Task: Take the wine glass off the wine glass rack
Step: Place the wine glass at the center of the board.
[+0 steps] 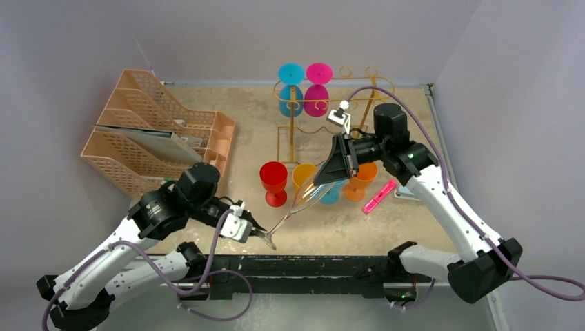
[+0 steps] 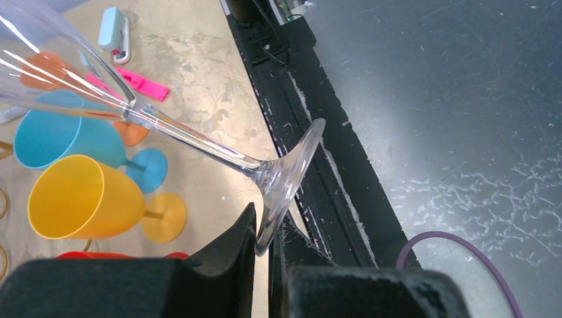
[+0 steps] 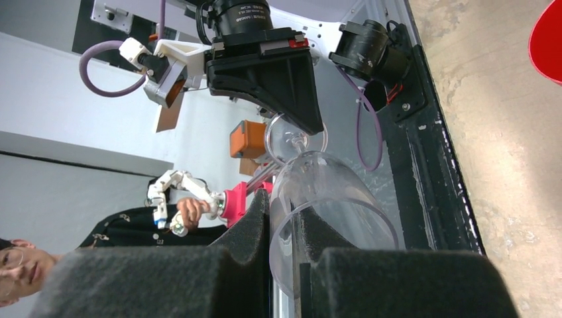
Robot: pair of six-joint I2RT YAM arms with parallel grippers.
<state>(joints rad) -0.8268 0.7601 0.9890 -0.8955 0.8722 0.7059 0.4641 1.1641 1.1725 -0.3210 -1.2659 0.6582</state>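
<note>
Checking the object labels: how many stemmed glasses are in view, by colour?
Clear glass wine glass: 1
Red plastic goblet: 1
Yellow plastic goblet: 1
Orange plastic goblet: 1
Blue plastic goblets: 2
Pink plastic goblet: 1
Total: 7

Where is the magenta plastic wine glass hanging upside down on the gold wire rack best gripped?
Probably the bowl of the magenta plastic wine glass, from the near right. The gold wire rack holds its stem, the bowl hangs free below, and a cyan plastic wine glass crowds its left.
</note>
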